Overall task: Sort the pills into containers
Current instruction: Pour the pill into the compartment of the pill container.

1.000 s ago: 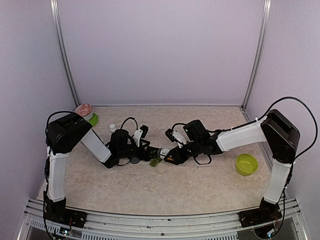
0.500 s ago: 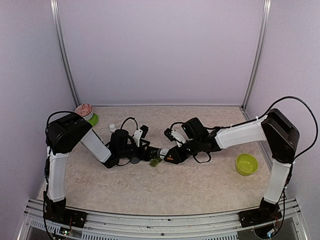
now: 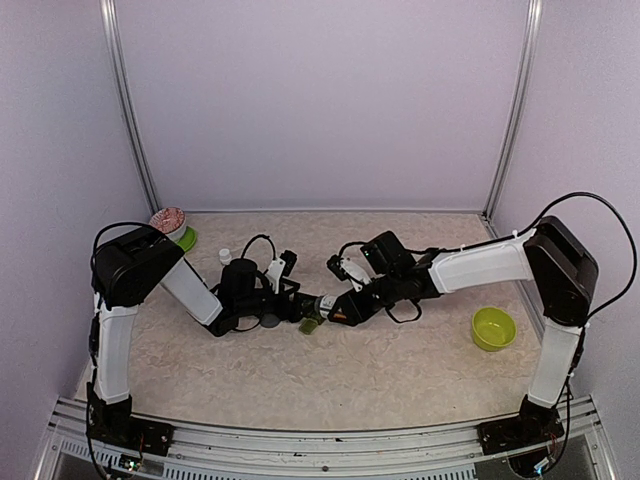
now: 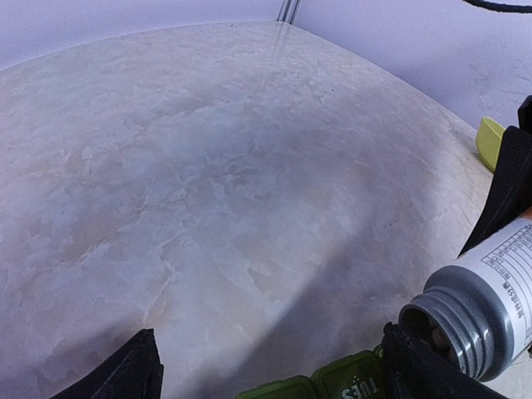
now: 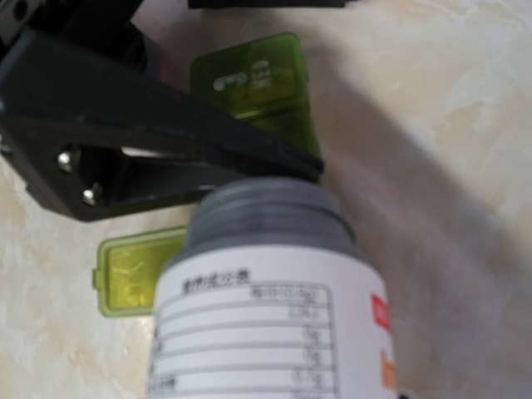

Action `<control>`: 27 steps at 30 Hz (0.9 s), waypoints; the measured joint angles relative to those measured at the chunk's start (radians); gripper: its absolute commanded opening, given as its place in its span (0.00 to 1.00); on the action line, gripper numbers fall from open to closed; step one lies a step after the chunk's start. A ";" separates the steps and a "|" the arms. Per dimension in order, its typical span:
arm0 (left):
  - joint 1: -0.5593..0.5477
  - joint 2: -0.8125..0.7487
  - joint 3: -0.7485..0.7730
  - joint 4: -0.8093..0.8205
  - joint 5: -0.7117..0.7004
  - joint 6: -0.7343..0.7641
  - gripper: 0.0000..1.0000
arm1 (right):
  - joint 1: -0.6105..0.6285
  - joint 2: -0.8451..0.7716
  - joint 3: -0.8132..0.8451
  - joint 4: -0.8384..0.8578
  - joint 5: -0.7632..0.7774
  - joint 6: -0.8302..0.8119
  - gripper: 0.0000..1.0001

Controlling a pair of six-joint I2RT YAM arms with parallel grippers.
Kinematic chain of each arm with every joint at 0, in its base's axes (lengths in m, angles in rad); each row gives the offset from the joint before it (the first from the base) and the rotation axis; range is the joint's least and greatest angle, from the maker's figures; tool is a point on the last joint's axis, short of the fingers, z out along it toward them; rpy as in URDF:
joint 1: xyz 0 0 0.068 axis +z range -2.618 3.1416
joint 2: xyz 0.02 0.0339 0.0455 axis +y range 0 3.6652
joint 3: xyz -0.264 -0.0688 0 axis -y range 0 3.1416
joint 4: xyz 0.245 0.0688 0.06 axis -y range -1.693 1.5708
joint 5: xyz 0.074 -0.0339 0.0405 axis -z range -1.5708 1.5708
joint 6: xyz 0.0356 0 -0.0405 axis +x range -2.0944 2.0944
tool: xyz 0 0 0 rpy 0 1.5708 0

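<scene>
The containers [image 3: 310, 323], a green strip of joined compartments, lie at the table's middle. In the left wrist view the containers [image 4: 332, 384] show a lid marked TUES. They span the gap between my left fingers [image 4: 133, 374]. My left gripper [image 3: 300, 308] holds them with its jaws set wide. My right gripper [image 3: 342, 312] is shut on a white-labelled pill bottle [image 5: 266, 307]. The bottle's open grey neck [image 4: 449, 328] is tipped over the strip, with pills dimly visible inside. In the right wrist view two green lids [image 5: 249, 79] show beside a black left finger [image 5: 166, 125].
A lime-green bowl [image 3: 493, 328] sits at the right, also in the left wrist view [image 4: 490, 141]. A red-patterned dish [image 3: 168, 220] and a green item [image 3: 187, 238] stand at the back left. A small white bottle [image 3: 225, 256] and a grey cap [image 3: 269, 320] lie near my left arm.
My right forearm and wrist have shifted slightly up and to the left, with the bottle's mouth staying at the strip. The left arm has not moved.
</scene>
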 measured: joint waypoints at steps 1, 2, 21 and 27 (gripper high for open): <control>0.000 0.000 0.000 0.000 0.000 0.000 0.88 | 0.000 0.002 0.004 -0.005 0.000 0.000 0.20; 0.000 0.000 0.000 0.000 0.000 0.000 0.88 | 0.000 0.003 0.009 -0.010 0.000 0.000 0.20; 0.000 0.000 -0.002 0.002 0.000 0.000 0.88 | 0.000 0.023 0.064 -0.095 -0.001 -0.001 0.20; 0.000 0.000 -0.002 0.002 0.000 0.000 0.88 | 0.000 0.023 0.080 -0.121 -0.001 -0.003 0.20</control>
